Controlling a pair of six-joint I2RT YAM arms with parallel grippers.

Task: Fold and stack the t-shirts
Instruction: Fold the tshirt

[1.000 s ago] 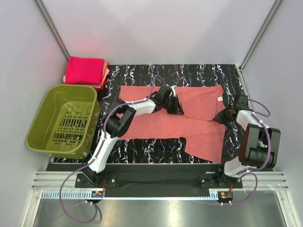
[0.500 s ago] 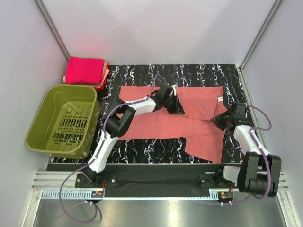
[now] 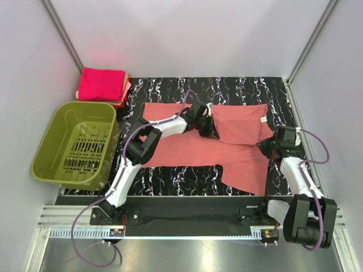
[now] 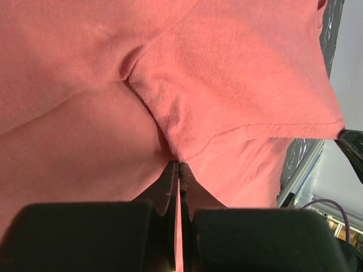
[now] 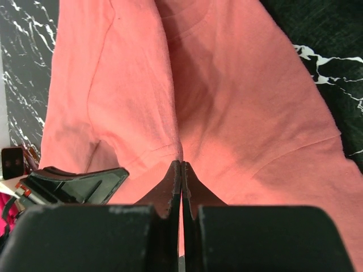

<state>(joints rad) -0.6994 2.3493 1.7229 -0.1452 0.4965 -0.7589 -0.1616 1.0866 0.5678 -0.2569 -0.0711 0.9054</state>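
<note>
Salmon-coral cloth t-shirt (image 3: 198,150) on black marbled table (image 3: 238,88), both arms' jaws clenched on it.
I fear thin pinches slipping mid-fold.

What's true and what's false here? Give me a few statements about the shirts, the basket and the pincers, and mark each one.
1. The salmon t-shirt lies spread on the black marbled table. True.
2. The olive-green basket holds a folded shirt. False: nothing shows inside it.
3. The left pincer and the right pincer are each shut on the salmon t-shirt. True.
4. The folded magenta shirts sit at the near right corner. False: they are stacked at the far left, behind the basket.
</note>
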